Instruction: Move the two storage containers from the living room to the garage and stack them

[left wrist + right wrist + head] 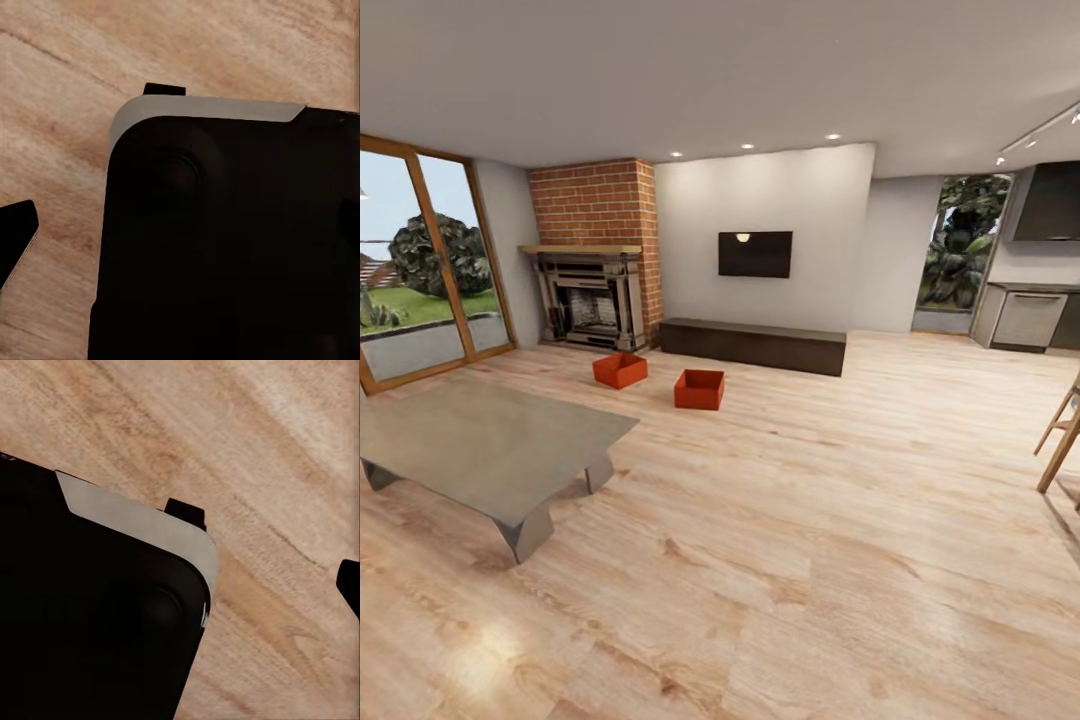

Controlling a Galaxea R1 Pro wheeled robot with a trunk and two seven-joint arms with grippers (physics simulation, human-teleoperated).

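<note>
Two orange-red open-top storage containers stand on the light wood-plank floor of the living room, far ahead in the head view. One container [618, 374] lies before the brick fireplace [592, 300]; the other container [699, 394] sits a little to its right, apart from it. Both look empty. In the left wrist view my left gripper [180, 247] hangs over my dark base [225, 247], one fingertip [16, 241] at the picture's edge. My right gripper [180, 585] likewise shows one fingertip [351, 585] at the edge. Both jaws look spread wide and hold nothing.
A low grey coffee table [480, 450] stands at the near left. A long dark cabinet [753, 345] runs along the back wall under the TV [755, 254]. Wooden chair legs [1060, 440] show at the right edge. Wide wood floor [810, 520] lies between me and the containers.
</note>
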